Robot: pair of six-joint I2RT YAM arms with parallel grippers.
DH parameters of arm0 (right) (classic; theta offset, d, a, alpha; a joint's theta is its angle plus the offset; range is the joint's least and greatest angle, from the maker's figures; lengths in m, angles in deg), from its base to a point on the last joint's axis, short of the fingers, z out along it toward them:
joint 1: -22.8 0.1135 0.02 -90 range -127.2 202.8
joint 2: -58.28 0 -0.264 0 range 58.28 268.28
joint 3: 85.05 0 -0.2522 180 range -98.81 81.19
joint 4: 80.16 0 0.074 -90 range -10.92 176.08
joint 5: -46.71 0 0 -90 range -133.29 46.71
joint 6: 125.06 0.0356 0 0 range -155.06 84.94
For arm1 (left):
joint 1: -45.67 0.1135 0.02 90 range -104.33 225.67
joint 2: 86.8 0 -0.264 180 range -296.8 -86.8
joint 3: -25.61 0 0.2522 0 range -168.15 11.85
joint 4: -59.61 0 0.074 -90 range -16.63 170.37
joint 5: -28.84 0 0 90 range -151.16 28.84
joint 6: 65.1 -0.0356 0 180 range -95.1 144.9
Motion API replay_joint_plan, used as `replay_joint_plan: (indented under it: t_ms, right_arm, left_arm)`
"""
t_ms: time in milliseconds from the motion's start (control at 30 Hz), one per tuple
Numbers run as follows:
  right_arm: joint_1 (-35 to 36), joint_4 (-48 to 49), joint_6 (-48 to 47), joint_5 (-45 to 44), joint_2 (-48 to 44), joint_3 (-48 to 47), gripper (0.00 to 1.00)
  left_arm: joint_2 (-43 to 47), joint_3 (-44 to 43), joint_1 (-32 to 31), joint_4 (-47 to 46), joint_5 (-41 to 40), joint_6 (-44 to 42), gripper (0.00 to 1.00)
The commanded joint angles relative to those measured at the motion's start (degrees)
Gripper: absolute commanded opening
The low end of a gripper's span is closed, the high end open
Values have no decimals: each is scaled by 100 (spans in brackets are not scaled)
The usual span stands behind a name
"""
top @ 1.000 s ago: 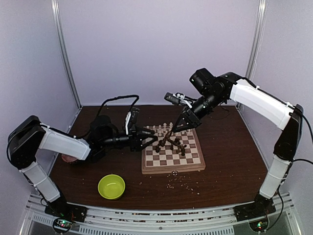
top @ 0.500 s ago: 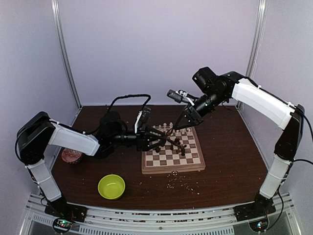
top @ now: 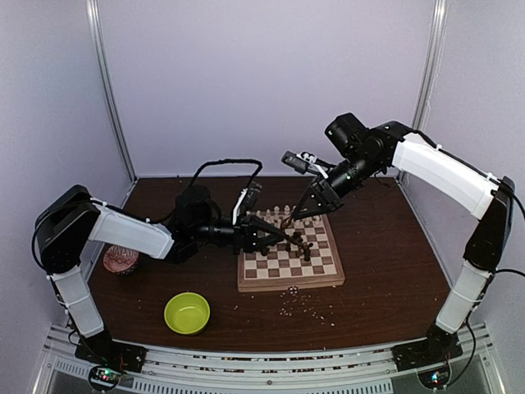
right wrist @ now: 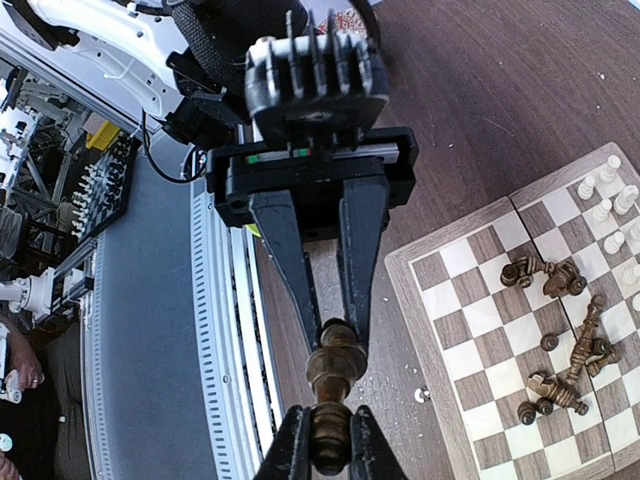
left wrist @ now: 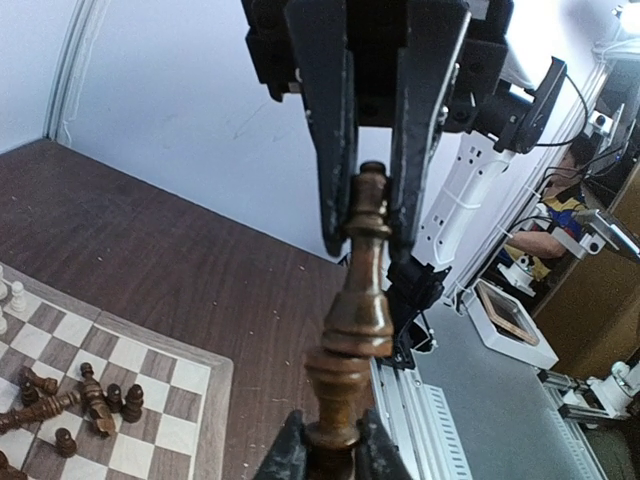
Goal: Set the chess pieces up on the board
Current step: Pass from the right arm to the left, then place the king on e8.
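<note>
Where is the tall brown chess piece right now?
In the left wrist view the tall brown chess piece is mid-frame, off the board, held at its base by the left gripper and at its head by the right gripper.

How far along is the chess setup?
Early. Done: a few cream pieces stand along the board's far edge. In hand: one dark piece, gripped at opposite ends by the left pincer and right pincer, which looks like a handover. Left: other dark pieces lie toppled mid-board; no dark row set.
</note>
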Motion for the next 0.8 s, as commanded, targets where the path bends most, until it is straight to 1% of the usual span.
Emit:
replay_joint_plan:
  t_ms: [0, 67, 167, 300, 367, 433, 533, 600, 667, 767]
  right_arm:
    - [-30, 103, 74, 60, -153, 58, 0]
    - [-36, 101, 56, -11, -148, 38, 0]
    - [-81, 52, -10, -313, -193, 6, 0]
    - [-138, 10, -248, -855, -298, 86, 0]
    - [-42, 17, -429, -1342, -312, 217, 0]
    - [157, 23, -710, -1958, -275, 409, 0]
    - [540, 207, -1031, -2731, -141, 777, 0]
    - [753, 234, -1111, -3023, 90, 830, 0]
    - [913, 220, -1122, -3208, 392, 742, 0]
    - [1079, 218, -1123, -3416, 804, 581, 0]
  left_arm:
    - [-42, -178, -37, -16, 150, -50, 13]
    - [-14, -140, -35, 73, 117, -68, 9]
    - [177, 23, 4, 449, -44, -130, 6]
    - [634, 566, 223, 903, -345, -167, 2]
    - [960, 739, 389, 1500, -602, -281, 1]
    - [1321, 766, 545, 2449, -1041, -570, 0]
    - [1821, 571, 698, 4081, -2076, -1015, 3]
    - [2059, 421, 787, 4902, -2804, -1103, 2]
    - [2250, 296, 876, 5491, -3362, -1100, 2]
    - [2523, 292, 977, 5911, -3858, -971, 2]
